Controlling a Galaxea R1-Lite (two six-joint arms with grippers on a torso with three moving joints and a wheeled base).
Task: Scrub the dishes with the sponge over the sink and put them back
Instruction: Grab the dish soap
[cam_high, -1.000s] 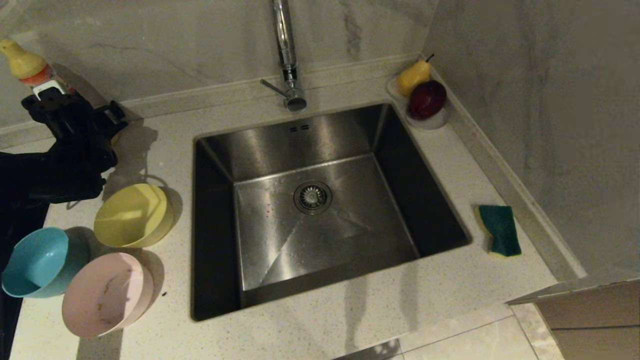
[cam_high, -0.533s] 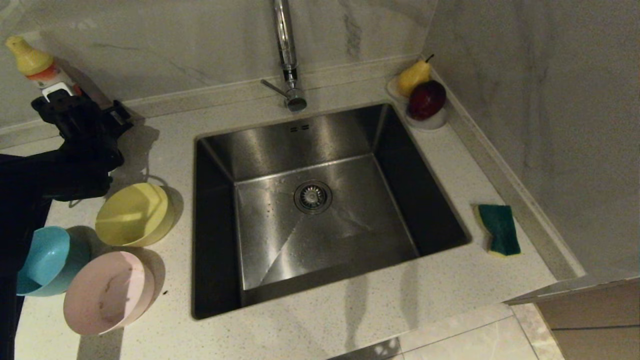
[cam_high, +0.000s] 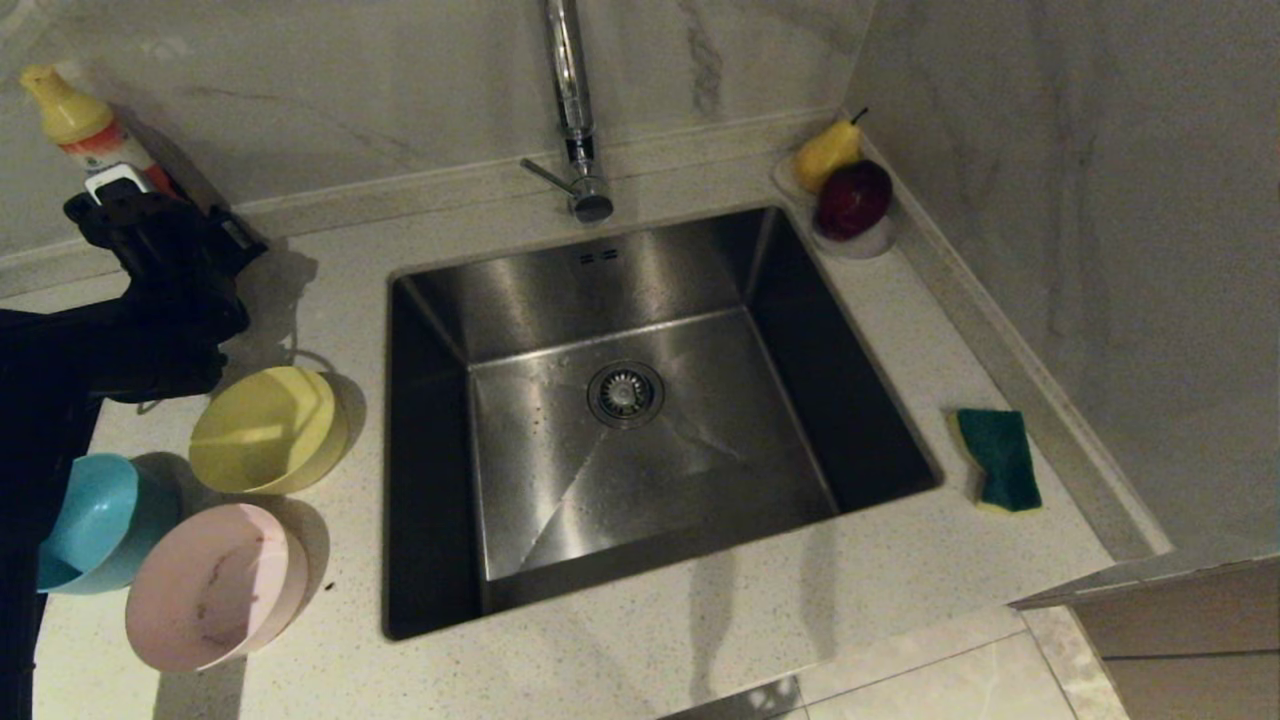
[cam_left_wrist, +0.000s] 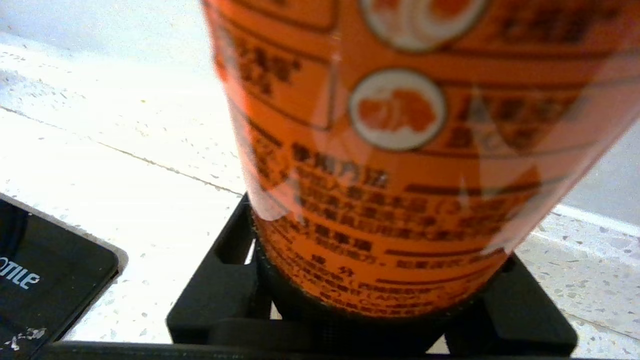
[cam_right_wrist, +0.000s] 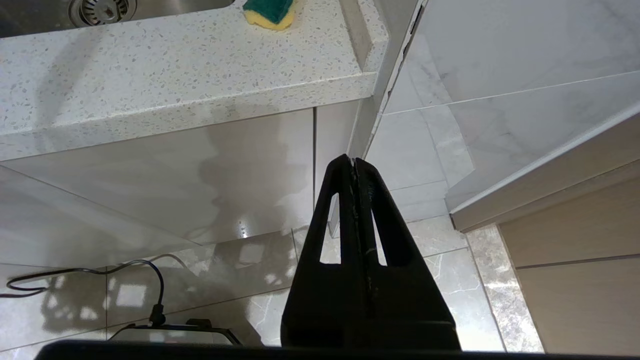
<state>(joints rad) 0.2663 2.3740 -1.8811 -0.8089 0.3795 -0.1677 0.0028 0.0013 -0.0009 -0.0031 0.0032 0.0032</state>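
Left gripper (cam_high: 150, 215) at orange detergent bottle (cam_left_wrist: 400, 150), back-left of surface (cam_high: 700, 640).
Fingers (cam_left_wrist: 220, 295) flank the bottle base; grip cannot be confirmed. Right gripper (cam_right_wrist: 354, 162) fingers pressed together, below the surface. Green-and-yellow sponge (cam_high: 1000, 460) lies right of steel sink (cam_high: 640, 430); yellow bowl (cam_high: 265, 430), blue bowl (cam_high: 95, 525), smeared pink bowl (cam_high: 210, 590) lie left.

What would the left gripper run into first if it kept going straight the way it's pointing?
The left gripper would meet the orange-labelled bottle with the yellow cap at once: the bottle already sits between its fingers, which close around its base. Whether they touch it yet is unclear. Behind it lies the pale marble wall.
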